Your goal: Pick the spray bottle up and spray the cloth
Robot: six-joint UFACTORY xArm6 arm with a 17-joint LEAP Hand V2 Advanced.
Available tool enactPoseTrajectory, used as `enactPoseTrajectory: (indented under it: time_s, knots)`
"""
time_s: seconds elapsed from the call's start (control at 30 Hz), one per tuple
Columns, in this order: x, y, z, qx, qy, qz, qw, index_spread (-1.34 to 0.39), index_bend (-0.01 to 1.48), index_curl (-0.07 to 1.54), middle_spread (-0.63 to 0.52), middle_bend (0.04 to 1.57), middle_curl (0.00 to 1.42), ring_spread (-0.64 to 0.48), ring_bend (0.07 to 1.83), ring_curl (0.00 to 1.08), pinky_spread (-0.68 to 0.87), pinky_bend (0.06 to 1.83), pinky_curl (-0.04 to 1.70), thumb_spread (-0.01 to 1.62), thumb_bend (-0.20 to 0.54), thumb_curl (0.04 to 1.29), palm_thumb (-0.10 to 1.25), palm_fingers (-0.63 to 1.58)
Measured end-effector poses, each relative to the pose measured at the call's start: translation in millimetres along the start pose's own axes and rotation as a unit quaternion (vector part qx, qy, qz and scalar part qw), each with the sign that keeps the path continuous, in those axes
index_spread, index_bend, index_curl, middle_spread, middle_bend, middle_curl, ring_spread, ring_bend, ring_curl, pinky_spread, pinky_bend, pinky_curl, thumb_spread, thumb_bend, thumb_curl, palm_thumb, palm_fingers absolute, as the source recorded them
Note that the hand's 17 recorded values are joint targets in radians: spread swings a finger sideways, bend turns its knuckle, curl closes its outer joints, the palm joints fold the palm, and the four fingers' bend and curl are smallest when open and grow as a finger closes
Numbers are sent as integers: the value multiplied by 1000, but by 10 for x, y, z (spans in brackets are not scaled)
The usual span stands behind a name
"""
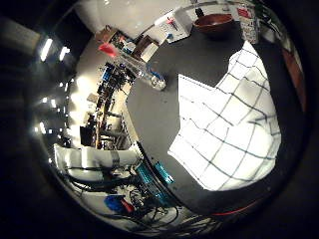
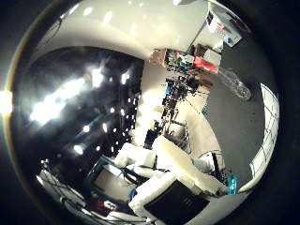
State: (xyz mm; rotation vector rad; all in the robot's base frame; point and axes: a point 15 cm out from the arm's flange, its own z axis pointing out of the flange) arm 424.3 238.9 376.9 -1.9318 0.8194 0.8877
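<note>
A clear spray bottle (image 1: 142, 69) with a red trigger head rests on the dark table (image 1: 159, 114) near its edge. I cannot tell whether it stands or lies. A white cloth (image 1: 229, 129) with a dark check pattern is spread on the table beside it, a short gap apart. My right hand (image 2: 171, 171) is well away from the bottle, fingers relaxed, holding nothing. The palm is high above the table, near its edge.
A brown bowl (image 1: 214, 22) sits at the table's far side beyond the cloth, with a white box (image 1: 174, 25) and a printed packet (image 1: 247, 22) next to it. Past the table edge lie cluttered benches and room floor (image 1: 99, 99).
</note>
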Motion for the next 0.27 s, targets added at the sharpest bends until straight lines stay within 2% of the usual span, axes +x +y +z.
enactPoseTrajectory:
  time_s: [0.27]
  knots:
    - [79,403,-363,-11,22,20,999,-301,165,295,49,190,325,111,310,246,398,403,288,1141,-20,294,563,143]
